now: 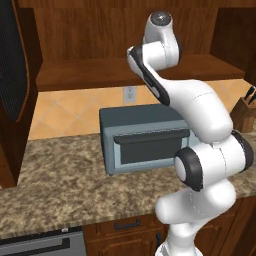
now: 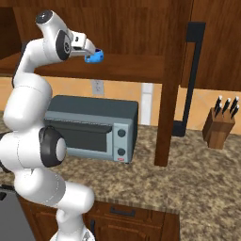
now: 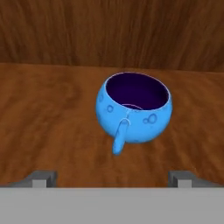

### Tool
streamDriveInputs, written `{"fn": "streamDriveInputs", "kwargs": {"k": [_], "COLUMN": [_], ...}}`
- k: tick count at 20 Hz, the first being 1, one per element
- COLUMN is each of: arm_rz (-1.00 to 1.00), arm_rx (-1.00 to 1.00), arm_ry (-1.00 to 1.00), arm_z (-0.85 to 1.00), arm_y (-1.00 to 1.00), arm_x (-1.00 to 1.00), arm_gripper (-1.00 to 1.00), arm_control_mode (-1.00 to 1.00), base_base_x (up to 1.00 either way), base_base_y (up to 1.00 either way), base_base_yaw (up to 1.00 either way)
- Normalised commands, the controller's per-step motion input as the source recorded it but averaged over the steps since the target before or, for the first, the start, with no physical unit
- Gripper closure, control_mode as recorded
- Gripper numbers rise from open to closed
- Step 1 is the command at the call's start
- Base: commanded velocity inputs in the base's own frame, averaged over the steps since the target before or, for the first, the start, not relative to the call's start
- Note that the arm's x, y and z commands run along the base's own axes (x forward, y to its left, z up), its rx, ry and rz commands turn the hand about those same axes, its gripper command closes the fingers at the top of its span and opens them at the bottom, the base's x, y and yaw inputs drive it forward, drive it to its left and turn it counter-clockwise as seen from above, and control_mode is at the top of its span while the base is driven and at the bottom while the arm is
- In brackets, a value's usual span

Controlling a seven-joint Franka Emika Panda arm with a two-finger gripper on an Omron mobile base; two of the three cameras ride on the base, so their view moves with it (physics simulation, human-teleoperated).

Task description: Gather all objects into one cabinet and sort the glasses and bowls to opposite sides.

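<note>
Nearest the hand camera, two small grey finger tips (image 3: pixel 44 178), spread wide at either side and grasping nothing. Midway between them and just ahead, a squat round blue cup with a dark purple inside and a short blue handle (image 3: pixel 134 108), upright on the reddish-brown wooden cabinet shelf (image 3: pixel 48 113), handle pointing back toward the hand. Clear gap between the tips and the cup; no contact. Beyond the cup, the wood-grained back wall of the cabinet (image 3: pixel 109 30).

From the right base camera, gripper (image 2: pixel 92 52) released, level with the shelf, reaching in from the side, with the blue cup directly off its tips. Further out past the cup, the open cabinet door with its long black vertical bar handle (image 2: pixel 190 80). Well below the hand, a grey-blue toaster oven (image 2: pixel 94 127) on the speckled granite counter (image 2: pixel 197 188). Far beyond the door, a wooden knife block with dark-handled knives (image 2: pixel 221 124).

From the left base camera, white arm (image 1: pixel 200 125) rising in front of the toaster oven, wrist up at shelf height.
</note>
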Motion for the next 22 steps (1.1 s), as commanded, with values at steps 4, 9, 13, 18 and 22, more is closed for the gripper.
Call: {"fn": "streamDriveInputs", "kwargs": {"k": [4, 9, 13, 18, 22], "arm_rz": [-0.01, 0.0, 0.0, -0.04, -0.04], "arm_rx": [-0.01, 0.0, 0.0, -0.01, 0.0], "arm_ry": [0.0, -0.12, -0.14, -0.01, 0.0], "arm_z": [-0.36, -0.11, 0.0, -0.06, -0.03], "arm_y": [0.0, 0.0, 0.0, -0.13, -0.11], "arm_x": [0.33, 0.29, 0.23, 0.21, 0.38], "arm_gripper": [-1.0, -1.0, -1.0, -1.0, -1.0], "arm_control_mode": [-1.0, -1.0, -1.0, -1.0, -1.0], "base_base_x": [0.0, 0.0, 0.0, 0.0, 0.0], "base_base_y": [0.0, 0.0, 0.0, 0.0, 0.0], "base_base_yaw": [0.0, 0.0, 0.0, 0.0, 0.0]}}
